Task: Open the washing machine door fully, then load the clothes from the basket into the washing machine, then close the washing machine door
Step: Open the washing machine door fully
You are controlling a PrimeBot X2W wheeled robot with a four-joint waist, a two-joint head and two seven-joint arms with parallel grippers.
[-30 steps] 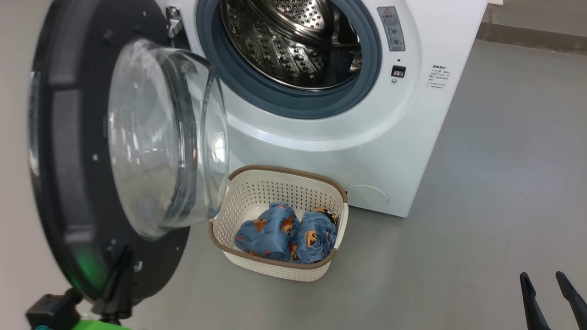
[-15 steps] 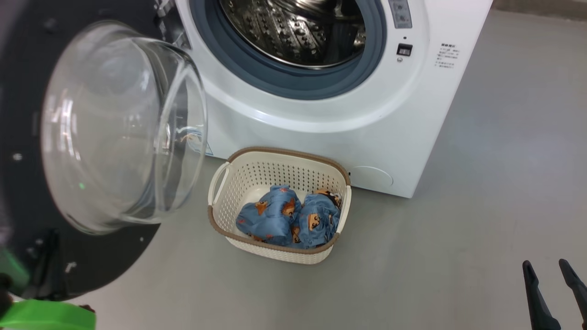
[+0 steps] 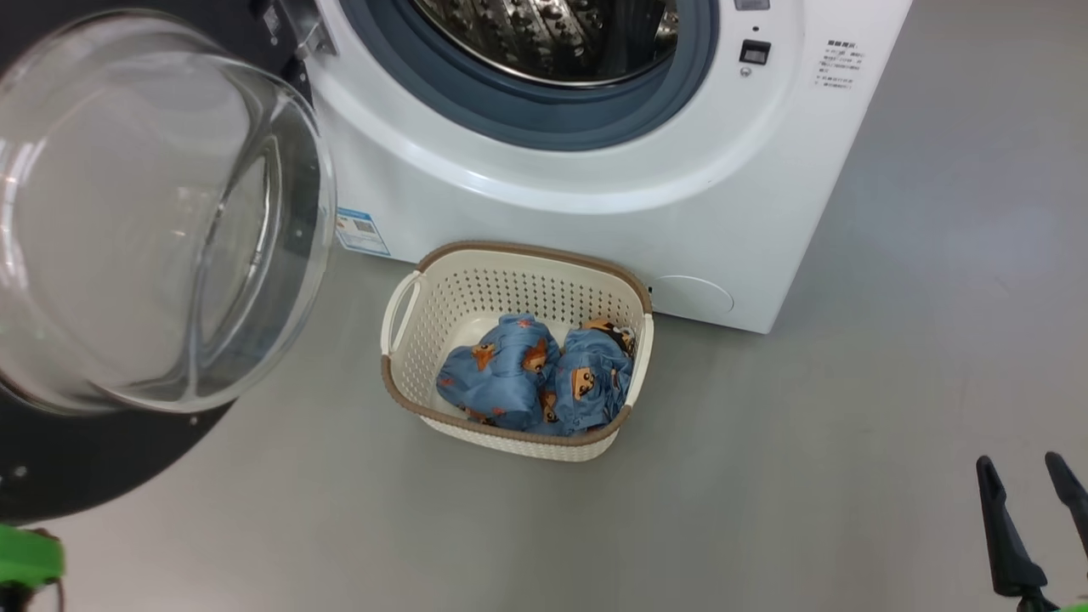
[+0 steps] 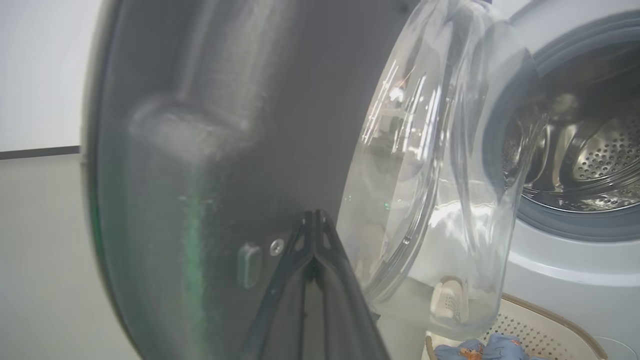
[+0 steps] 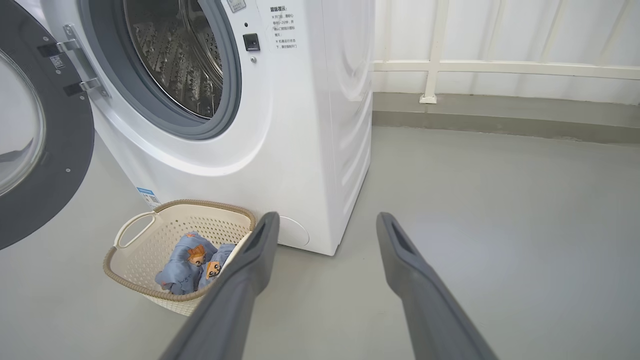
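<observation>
Fingers of the right gripper stand spread wide at the near right, holding nothing. Left gripper is pinched closed and empty, its tips by the dark inner face of the door, which is swung out at the left. Farther off, the basket sits on the floor with the clothes inside, just before the washing machine.

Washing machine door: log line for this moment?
washing machine door: wide open | left gripper: shut, at door's inner face | right gripper: open, empty | clothes: both in basket
</observation>
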